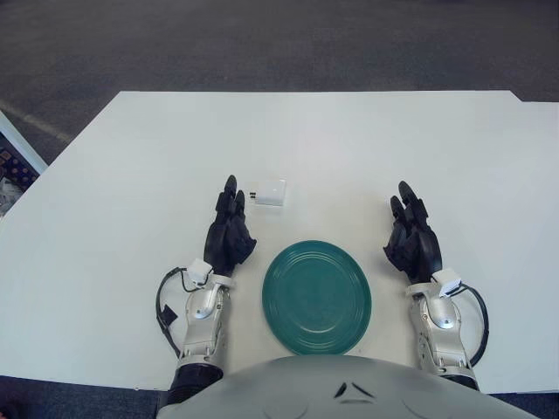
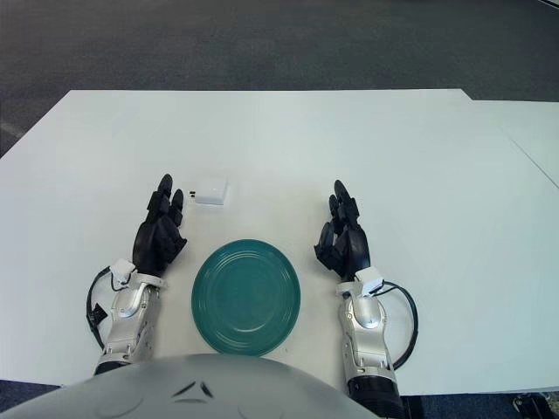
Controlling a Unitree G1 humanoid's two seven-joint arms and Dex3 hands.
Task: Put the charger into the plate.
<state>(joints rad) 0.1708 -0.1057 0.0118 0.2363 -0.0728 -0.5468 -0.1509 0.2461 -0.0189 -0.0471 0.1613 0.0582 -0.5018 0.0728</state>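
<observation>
Left robot hand (image 1: pixel 231 234) is beside the plate's left edge, fingers extended and loosely spread, holding nothing; fingertips near the charger (image 1: pixel 271 193). The charger lies on the white surface (image 1: pixel 131 175) beyond the green plate (image 1: pixel 316 297). Right robot hand (image 1: pixel 411 236) is right of the plate, fingers extended, empty.

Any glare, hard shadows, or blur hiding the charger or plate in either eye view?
Left eye view: even light, charger sharp, only a faint shadow under it. Right eye view: plate shows soft sheen, no washout. Left hand and right hand both crisp, no motion blur.
</observation>
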